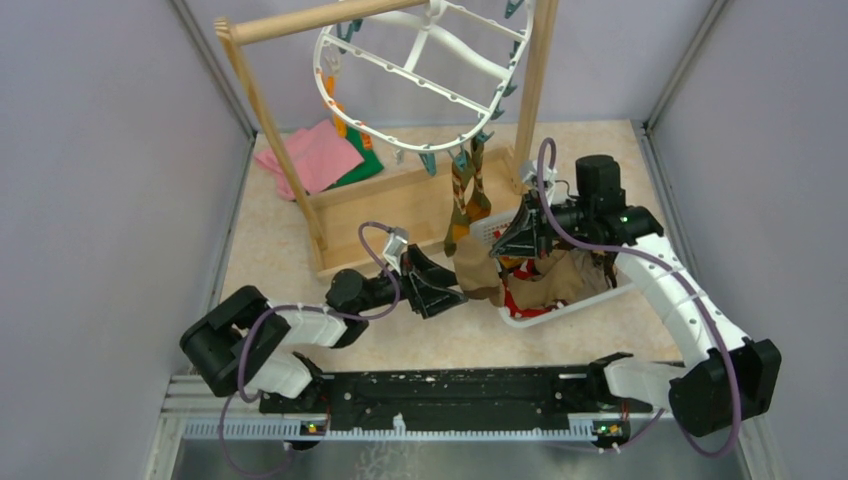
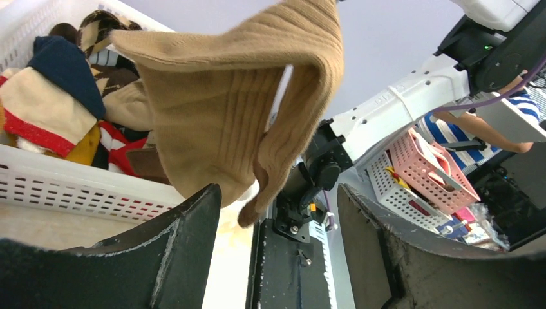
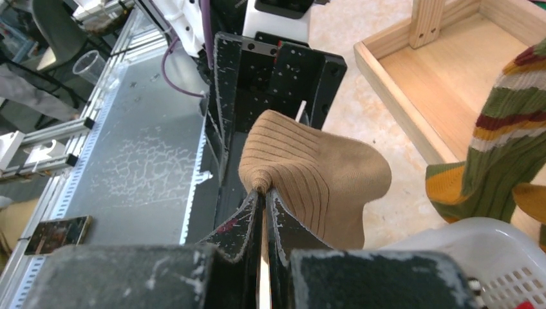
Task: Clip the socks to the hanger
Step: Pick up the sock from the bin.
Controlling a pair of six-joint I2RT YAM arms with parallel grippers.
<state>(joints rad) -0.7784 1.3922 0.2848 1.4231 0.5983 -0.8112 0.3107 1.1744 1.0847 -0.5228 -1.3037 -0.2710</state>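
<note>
My right gripper point(image 3: 263, 193) is shut on a plain tan sock point(image 3: 315, 177) and holds it up beside the white basket; in the top view the gripper point(image 1: 510, 245) has the sock point(image 1: 478, 268) hanging below it. My left gripper point(image 2: 277, 206) is open, its jaws wide apart just under the sock's hanging end point(image 2: 244, 109); in the top view it point(image 1: 455, 290) is right beside the sock. An olive-brown striped sock point(image 1: 465, 195) hangs clipped from the white oval hanger point(image 1: 420, 70). More socks point(image 2: 58, 96) lie in the basket.
The white slotted basket point(image 1: 560, 312) sits right of centre. The hanger hangs from a wooden pole rack point(image 1: 300, 22) with a wooden tray base point(image 1: 390, 215). Folded pink and green cloths point(image 1: 315, 155) lie back left.
</note>
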